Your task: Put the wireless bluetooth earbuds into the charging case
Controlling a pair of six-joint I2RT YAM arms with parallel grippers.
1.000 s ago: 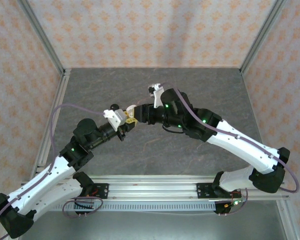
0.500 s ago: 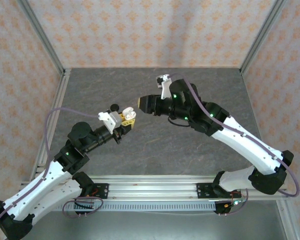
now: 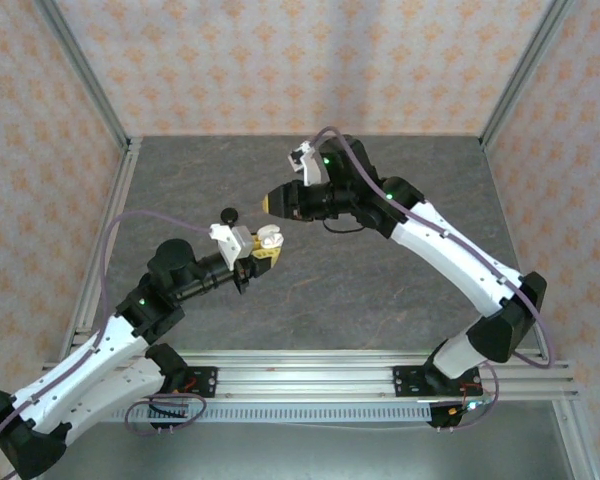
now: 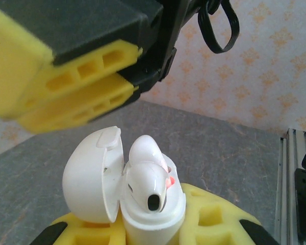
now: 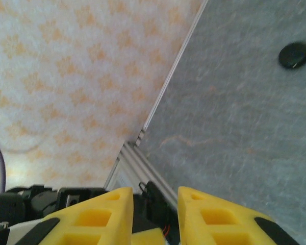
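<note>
White charging case (image 4: 154,212) clamped in left claw (image 3: 264,249); right claw (image 5: 154,199) slightly apart, nearby.

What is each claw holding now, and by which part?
The left claw grips the charging case by its lower body. The right claw holds nothing.

Orange-patterned walls (image 3: 280,60), grey marbled table (image 3: 360,300), aluminium frame (image 3: 80,70)

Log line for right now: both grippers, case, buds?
left gripper: shut on charging case | lid: open | earbuds: in case | right gripper: slightly open, empty, apart from case | black disc: on table
</note>
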